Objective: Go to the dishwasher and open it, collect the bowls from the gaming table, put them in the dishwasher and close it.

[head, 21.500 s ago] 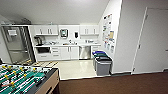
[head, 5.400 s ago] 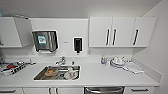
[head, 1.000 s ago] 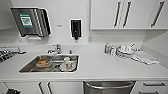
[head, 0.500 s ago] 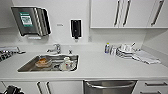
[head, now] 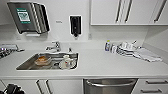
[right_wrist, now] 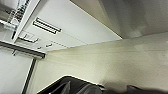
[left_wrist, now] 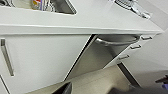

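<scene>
White counter (head: 100,66) is seen running across the kitchen, with a steel sink (head: 27,65) set into it. Dirty dishes (head: 66,62) are left in the sink, and a tap (head: 53,46) stands behind it. On the wall, a paper towel box (head: 27,17) and a black soap dispenser (head: 75,25) are hung. More dishes and a cloth (head: 147,54) are laid on the counter to one side. White cupboards (head: 125,12) are fixed up high.

Under the counter, the dishwasher (head: 110,86) is found, just to the side of the sink, between a white cabinet door (head: 60,87) and some drawers (head: 152,86). Its grey front and curved bar handle (left_wrist: 117,41) are also seen from the left wrist view, and it looks closed.

A dark part of the left arm (head: 11,89) is seen low in the corner of the head view. How far the fingers of either gripper are open cannot be told, and nothing is seen to be held.

The step in hand seems to be getting to the dishwasher and opening it. To do it well, the robot should be lined up right in front of the grey door. The bar handle at the top should be gripped in its middle. The door should be pulled out and down slowly, so it is not dropped. Room should be kept behind for the door to fold down.
</scene>
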Motion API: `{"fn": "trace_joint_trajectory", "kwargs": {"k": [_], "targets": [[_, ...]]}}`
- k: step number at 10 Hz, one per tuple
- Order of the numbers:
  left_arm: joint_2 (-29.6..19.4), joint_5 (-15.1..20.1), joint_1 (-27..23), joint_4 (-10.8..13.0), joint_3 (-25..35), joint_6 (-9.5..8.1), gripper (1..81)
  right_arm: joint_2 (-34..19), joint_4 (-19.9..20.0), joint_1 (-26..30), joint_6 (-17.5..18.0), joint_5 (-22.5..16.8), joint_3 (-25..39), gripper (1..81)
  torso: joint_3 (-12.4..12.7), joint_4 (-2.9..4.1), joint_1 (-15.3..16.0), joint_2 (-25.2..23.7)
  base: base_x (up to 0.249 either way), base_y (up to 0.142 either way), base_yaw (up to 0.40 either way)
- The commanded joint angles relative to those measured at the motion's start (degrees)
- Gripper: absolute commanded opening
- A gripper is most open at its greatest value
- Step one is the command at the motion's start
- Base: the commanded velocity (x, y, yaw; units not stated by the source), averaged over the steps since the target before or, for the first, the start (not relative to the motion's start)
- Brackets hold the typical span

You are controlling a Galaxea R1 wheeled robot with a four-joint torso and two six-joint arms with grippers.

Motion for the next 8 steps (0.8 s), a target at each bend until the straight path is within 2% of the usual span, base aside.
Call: {"fn": "trace_joint_trajectory", "kwargs": {"k": [1, 3, 4, 5, 6, 7, 8], "targets": [[0.1, 0.1, -6.5, 0.1, -0.5, 0.37, 81.1, -1.2, 1.1, 7.7, 1.6, -3.2, 1.7, 81.1, 0.0, 0.0, 0.0, 0.0, 0.0, 0.0, 0.0], [0.8, 0.1, -8.1, 0.1, -0.1, 0.2, 81.1, 0.6, 1.1, 11.4, 6.9, -6.3, 0.4, 81.1, 0.0, 0.0, 0.0, 0.0, 0.0, 0.0, 0.0], [0.9, 0.1, -8.5, 0.1, -0.3, 0.2, 81.1, 1.0, 1.2, 12.8, 8.2, -6.3, 0.5, 81.1, 0.0, 0.0, 0.0, 0.0, 0.0, 0.0, 0.0], [1.2, 0.1, -8.8, 0.1, -0.5, 0.2, 81.1, 1.9, 1.7, 15.2, 13.5, -9.0, -0.5, 81.1, 0.0, 0.0, 0.0, 0.0, 0.0, 0.0, 0.0], [1.5, 0.1, -9.0, 0.1, -0.5, 0.2, 81.1, 3.8, 1.7, 18.1, 17.4, -13.0, -2.0, 81.1, 0.0, 0.0, 0.0, 0.0, 0.0, 0.0, 0.0], [2.1, 0.2, -9.4, 0.0, -0.5, 0.02, 81.1, 5.4, 2.4, 19.6, 21.8, -14.4, -3.6, 81.1, 0.0, 0.0, 0.0, 0.0, 0.0, 0.0, 0.0], [2.8, 0.3, -9.5, -0.1, -0.6, 0.02, 81.1, 7.0, 2.7, 20.6, 29.4, -14.2, -6.1, 81.1, 0.0, 0.0, 0.0, 0.0, 0.0, 0.0, 0.0]]}}
